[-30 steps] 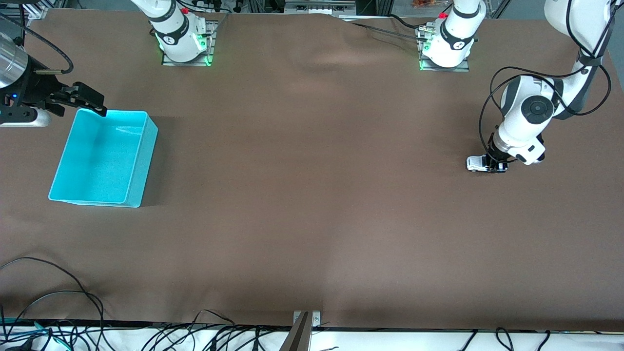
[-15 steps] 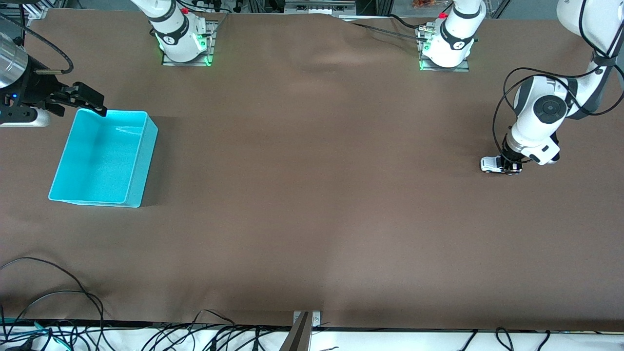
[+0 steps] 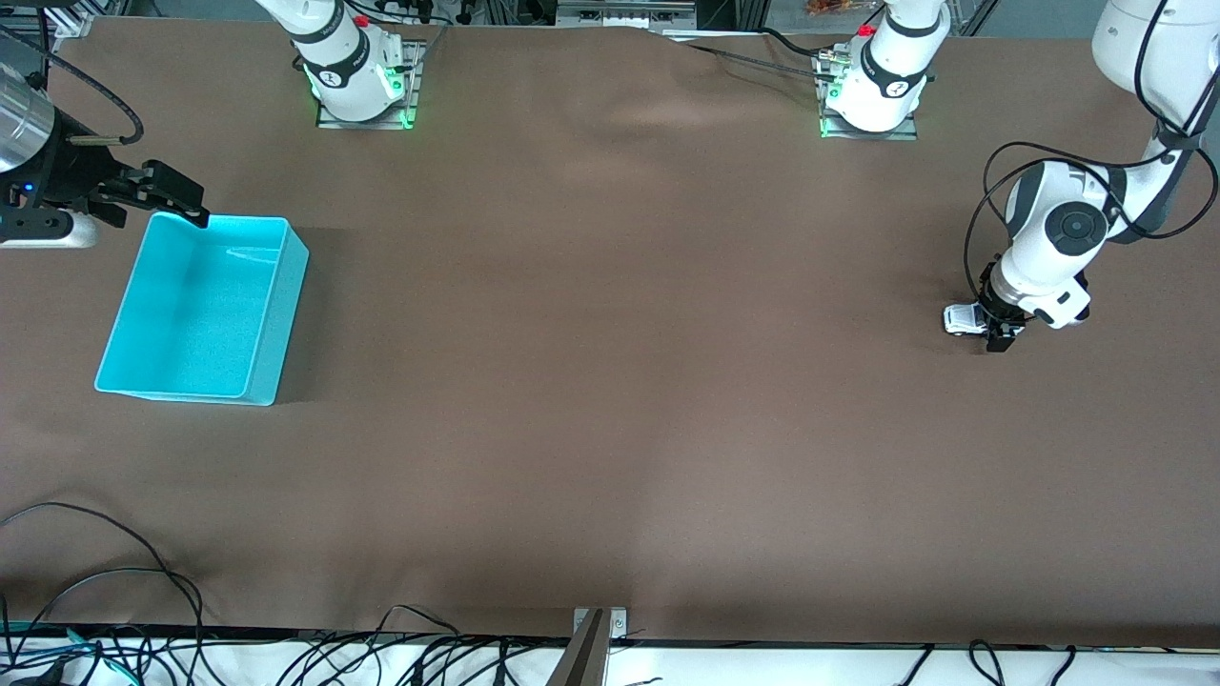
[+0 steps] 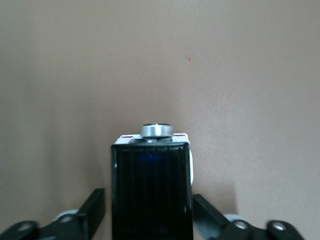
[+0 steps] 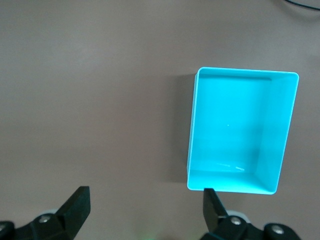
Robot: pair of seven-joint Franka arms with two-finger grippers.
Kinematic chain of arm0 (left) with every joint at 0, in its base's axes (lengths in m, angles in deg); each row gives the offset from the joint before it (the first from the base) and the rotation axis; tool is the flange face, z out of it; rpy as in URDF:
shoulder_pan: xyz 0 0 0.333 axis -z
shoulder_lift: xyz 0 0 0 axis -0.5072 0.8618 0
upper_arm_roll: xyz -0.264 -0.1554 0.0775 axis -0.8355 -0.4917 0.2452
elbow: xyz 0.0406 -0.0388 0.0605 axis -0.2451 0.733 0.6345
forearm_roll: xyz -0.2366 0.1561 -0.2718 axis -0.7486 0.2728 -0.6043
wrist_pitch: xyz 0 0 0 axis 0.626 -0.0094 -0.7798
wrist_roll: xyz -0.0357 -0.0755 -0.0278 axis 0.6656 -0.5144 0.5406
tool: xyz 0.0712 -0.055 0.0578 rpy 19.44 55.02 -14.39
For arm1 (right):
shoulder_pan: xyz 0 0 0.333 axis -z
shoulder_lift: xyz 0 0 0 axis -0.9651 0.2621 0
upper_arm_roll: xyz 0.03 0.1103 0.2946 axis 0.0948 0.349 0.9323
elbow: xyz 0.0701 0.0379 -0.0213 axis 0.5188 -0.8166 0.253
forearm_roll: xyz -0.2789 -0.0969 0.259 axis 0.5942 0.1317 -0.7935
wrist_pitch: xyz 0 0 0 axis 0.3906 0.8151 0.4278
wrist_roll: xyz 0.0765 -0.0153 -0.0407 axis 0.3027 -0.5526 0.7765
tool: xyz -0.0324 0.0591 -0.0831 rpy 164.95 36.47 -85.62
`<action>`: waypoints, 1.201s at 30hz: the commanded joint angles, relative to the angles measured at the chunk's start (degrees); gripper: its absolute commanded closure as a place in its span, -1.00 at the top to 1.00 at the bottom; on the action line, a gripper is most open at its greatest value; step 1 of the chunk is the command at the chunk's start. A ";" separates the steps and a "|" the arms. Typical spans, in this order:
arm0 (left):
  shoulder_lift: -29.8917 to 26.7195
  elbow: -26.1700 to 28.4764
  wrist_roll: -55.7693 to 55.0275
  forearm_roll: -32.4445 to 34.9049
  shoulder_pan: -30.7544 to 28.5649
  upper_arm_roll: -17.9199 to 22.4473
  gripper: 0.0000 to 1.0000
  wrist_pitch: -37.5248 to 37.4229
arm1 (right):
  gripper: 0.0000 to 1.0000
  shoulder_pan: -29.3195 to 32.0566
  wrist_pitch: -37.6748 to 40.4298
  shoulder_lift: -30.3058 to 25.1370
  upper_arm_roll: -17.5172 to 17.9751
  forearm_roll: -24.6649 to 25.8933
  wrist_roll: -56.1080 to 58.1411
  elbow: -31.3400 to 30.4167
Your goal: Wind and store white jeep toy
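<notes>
White jeep toy sits on the brown bench near the left arm's end, my left fingers parted around it after winding; my right gripper waits, spread wide over the cyan bin. Next: back my left gripper away and let it roll free.

We see even, diffuse overhead lighting across the brown table cloth, with a paler band near its middle and no hard glare. The cyan bin casts a soft shadow toward the left arm's end of the table, and a faint bright streak shows on its inner floor. Green indicator lights glow at both arm bases. In the left wrist view the white jeep toy sits very close to the lens and appears soft, its black roof carrying a faint blue reflection. The right wrist view is sharp and evenly lit.
</notes>
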 commanded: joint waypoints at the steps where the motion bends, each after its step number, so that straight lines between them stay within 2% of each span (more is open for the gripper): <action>1: 0.83 -2.56 -0.98 2.21 -1.32 -0.12 1.00 -0.35 | 1.00 0.30 0.26 0.14 0.30 -0.04 -0.40 0.93; 5: -0.93 -2.91 -0.63 2.30 -2.29 -0.12 1.00 -1.84 | 1.00 0.30 0.26 0.14 0.30 -0.04 -0.40 0.93; 9: -1.98 -5.72 -0.19 2.21 -2.03 -0.91 1.00 -8.16 | 1.00 0.30 0.26 0.14 0.30 -0.04 -0.40 0.93; 15: -6.02 -6.51 4.82 1.16 -2.20 -2.76 1.00 -14.23 | 1.00 0.30 0.26 0.14 0.30 -0.04 -0.40 0.93; 21: -9.72 -8.62 12.71 -3.93 -2.02 -4.69 1.00 -20.55 | 1.00 0.30 0.26 0.14 0.30 -0.04 -0.40 0.93; 29: -12.80 -18.72 31.17 -15.79 -2.11 -5.75 1.00 -35.67 | 1.00 0.30 0.26 0.14 0.30 -0.04 -0.40 0.93; 36: -12.97 -27.24 40.14 -19.67 -1.94 -5.92 1.00 -44.29 | 1.00 0.30 0.26 0.14 0.30 -0.04 -0.40 0.93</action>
